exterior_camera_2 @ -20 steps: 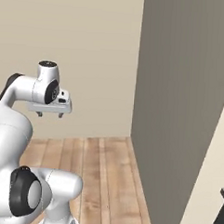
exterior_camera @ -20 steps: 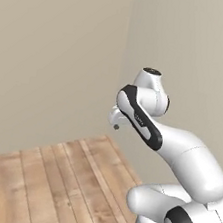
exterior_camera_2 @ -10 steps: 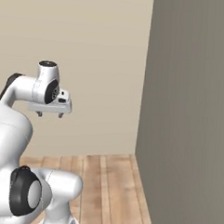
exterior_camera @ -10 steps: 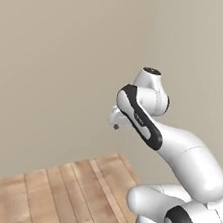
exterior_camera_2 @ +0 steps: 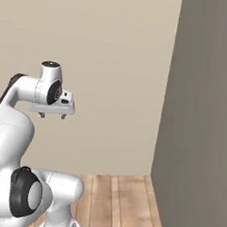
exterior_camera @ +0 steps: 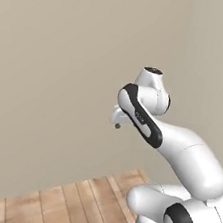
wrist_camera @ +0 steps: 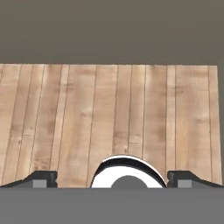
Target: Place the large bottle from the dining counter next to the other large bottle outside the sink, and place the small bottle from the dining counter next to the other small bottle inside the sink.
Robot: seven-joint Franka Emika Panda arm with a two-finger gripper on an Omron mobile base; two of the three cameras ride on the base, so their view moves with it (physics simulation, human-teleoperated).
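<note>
My gripper (exterior_camera_2: 52, 116) hangs at about shoulder height in front of the folded arm, pointing down, open and with nothing between its fingers. In the left base view the gripper (exterior_camera: 116, 124) shows side-on against the beige wall. In the hand view its two dark fingertips (wrist_camera: 41, 179) stand wide apart over bare wooden floor. The bottles, the dining counter and the sink are out of view.
A beige wall (exterior_camera: 63, 76) stands ahead and meets a second wall at a corner (exterior_camera: 181, 68). A tall dark grey wall face (exterior_camera_2: 203, 139) rises close on the right. Light wooden floor planks (wrist_camera: 109, 109) lie below the hand.
The whole scene has slid to the right in both base views, so the base has turned left. The arm keeps its pose and the gripper stays open.
</note>
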